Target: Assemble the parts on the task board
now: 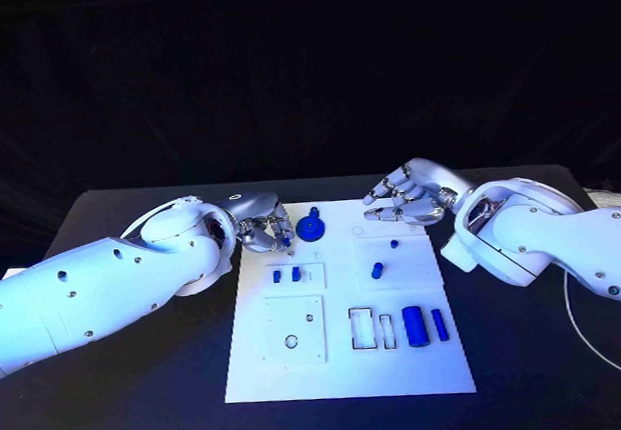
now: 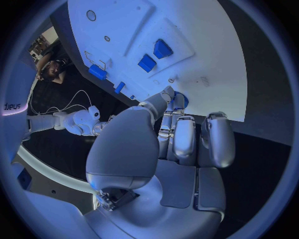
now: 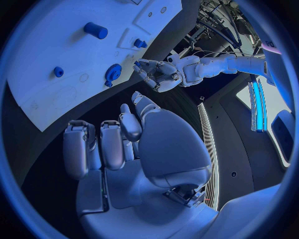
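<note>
Meanwhile, the left hand (image 1: 261,229) is reaching in at the far edge of the task board (image 1: 410,368), its fingertips closed on a small blue peg beside the blue gear-like part (image 1: 311,225), apparently holding it. The right hand (image 1: 404,200) is hovering empty, fingers curled, as other blue parts (image 1: 414,324) are lying on the board on the bench (image 1: 138,409).

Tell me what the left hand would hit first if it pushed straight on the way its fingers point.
Likely the task board's surface just below the fingertips; the left hand reaches toward it, though depth is unclear.
</note>
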`<control>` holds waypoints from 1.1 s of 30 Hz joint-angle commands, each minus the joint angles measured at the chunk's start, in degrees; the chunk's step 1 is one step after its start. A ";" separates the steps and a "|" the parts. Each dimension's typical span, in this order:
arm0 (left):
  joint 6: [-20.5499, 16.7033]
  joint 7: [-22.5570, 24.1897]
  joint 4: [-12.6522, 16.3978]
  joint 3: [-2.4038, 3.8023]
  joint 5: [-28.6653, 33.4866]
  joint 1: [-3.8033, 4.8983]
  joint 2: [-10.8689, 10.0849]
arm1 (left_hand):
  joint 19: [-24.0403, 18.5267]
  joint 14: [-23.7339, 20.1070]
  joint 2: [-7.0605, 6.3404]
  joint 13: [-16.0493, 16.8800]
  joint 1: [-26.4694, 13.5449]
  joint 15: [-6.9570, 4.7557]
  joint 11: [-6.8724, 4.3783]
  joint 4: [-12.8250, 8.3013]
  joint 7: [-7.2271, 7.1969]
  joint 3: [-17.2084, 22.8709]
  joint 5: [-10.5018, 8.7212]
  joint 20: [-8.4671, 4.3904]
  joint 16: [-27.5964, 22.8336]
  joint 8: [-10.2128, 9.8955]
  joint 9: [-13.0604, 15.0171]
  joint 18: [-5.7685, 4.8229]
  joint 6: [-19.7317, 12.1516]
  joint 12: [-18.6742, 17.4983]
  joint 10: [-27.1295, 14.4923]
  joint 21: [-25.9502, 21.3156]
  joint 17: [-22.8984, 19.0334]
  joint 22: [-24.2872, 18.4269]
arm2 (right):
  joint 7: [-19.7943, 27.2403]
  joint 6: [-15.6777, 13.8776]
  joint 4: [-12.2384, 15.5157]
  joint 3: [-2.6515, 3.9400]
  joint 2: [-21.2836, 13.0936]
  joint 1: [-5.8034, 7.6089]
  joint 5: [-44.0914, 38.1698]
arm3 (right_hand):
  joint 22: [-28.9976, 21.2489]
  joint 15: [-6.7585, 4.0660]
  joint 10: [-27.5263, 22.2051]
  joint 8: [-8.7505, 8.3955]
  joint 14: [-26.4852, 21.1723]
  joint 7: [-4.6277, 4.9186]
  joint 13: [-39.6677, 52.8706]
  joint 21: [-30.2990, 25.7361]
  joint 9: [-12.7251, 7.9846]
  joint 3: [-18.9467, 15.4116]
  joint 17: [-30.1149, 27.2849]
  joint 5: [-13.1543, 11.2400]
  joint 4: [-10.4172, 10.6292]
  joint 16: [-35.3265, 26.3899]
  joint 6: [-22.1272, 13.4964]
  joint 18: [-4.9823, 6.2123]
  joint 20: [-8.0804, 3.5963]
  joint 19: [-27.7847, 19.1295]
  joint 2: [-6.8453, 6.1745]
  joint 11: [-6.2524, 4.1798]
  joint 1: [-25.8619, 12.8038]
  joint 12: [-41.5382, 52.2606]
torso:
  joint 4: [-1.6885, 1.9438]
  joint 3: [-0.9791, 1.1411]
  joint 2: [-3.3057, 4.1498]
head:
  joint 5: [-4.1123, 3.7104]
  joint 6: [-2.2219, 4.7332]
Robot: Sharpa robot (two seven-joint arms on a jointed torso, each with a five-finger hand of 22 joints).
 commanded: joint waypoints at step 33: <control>4.07 -0.39 -2.06 -0.83 1.91 -0.82 1.90 | 1.26 2.07 -0.63 -0.10 -0.73 0.34 0.33 -0.17 0.28 0.66 -0.04 0.43 0.31 -0.30 -0.04 -0.48 0.24 -0.58 0.09 0.07 -0.31 4.14 | 0.49 0.24 0.08 0.00 0.18 -0.04 -0.23 | 0.37 -0.34 -0.22 0.25 2.70 0.09 -0.02 -0.26 -0.06 -0.03 -0.05 0.16 -0.02 -0.14 -0.36 0.72 -0.01 -0.38 0.20 -0.03 -0.45 -0.32 | -0.15 0.02 0.09 | 0.14 -0.18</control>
